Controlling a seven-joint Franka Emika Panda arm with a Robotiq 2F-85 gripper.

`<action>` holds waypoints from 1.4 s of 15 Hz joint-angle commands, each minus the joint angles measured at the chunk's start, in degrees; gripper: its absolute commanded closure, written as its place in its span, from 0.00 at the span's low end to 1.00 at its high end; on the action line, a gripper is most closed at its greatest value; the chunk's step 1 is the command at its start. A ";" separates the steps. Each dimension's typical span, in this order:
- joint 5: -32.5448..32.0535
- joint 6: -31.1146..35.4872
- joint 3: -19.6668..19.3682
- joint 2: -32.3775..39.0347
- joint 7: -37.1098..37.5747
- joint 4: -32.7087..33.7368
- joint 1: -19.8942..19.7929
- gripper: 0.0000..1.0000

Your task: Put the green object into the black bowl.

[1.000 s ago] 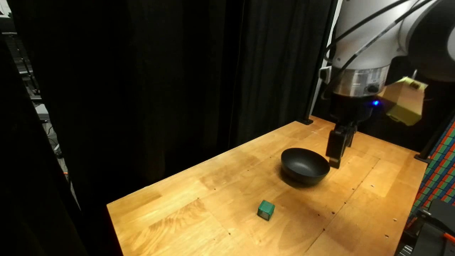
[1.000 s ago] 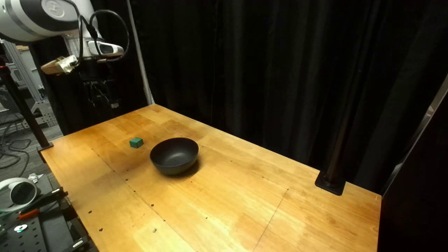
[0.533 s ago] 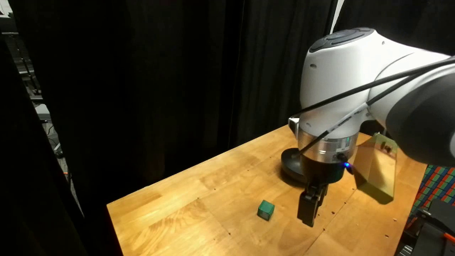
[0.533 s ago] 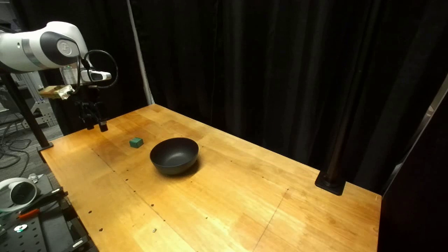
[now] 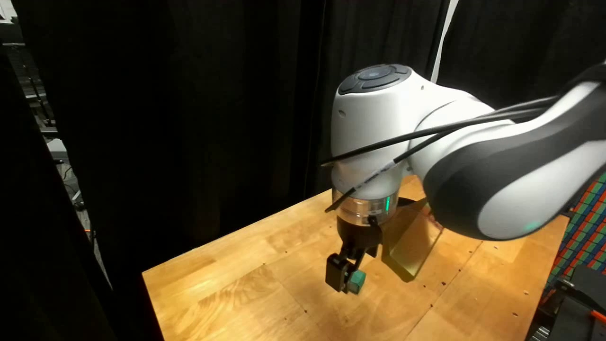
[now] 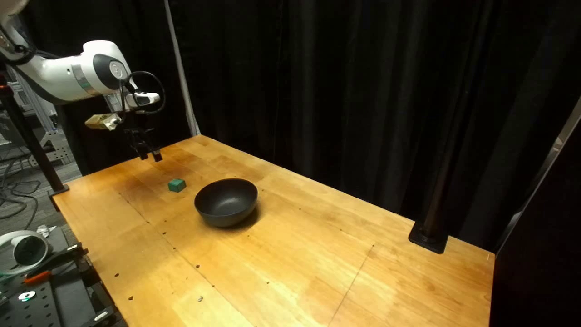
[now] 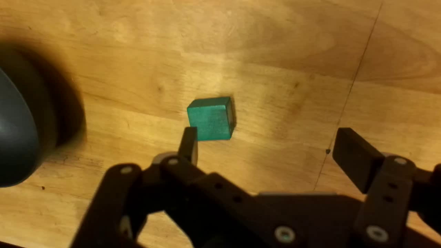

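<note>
Moved closer to the green block [image 7: 212, 119] with the gripper [image 6: 150, 157] than half a second ago, hanging now above the wooden table [image 6: 290, 254]. Holding the fingers [image 7: 356, 158] wide apart, and in the wrist view covering with one a corner of the block. Can find the block, as before, on the table, near the black bowl [image 6: 226, 202] but apart from it

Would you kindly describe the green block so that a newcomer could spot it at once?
Start with the wooden table and find the round black bowl on it. In an exterior view, the green block sits apart from the bowl, to its left in the picture. Unlike the wide, hollow, dark bowl, it is small, cube-like and green.
</note>
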 commanded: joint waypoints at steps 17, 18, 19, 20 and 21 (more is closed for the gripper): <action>11.90 -7.38 -6.28 15.22 -14.26 14.99 -2.19 0.42; 12.65 -7.78 -6.47 15.26 -15.09 15.07 -2.03 0.51; 13.28 -8.42 -6.52 15.34 -15.93 15.28 -2.00 0.58; 13.75 -8.75 -6.54 15.49 -16.74 15.39 -1.98 0.67; 14.06 -9.27 -6.60 15.58 -17.28 15.52 -1.92 0.73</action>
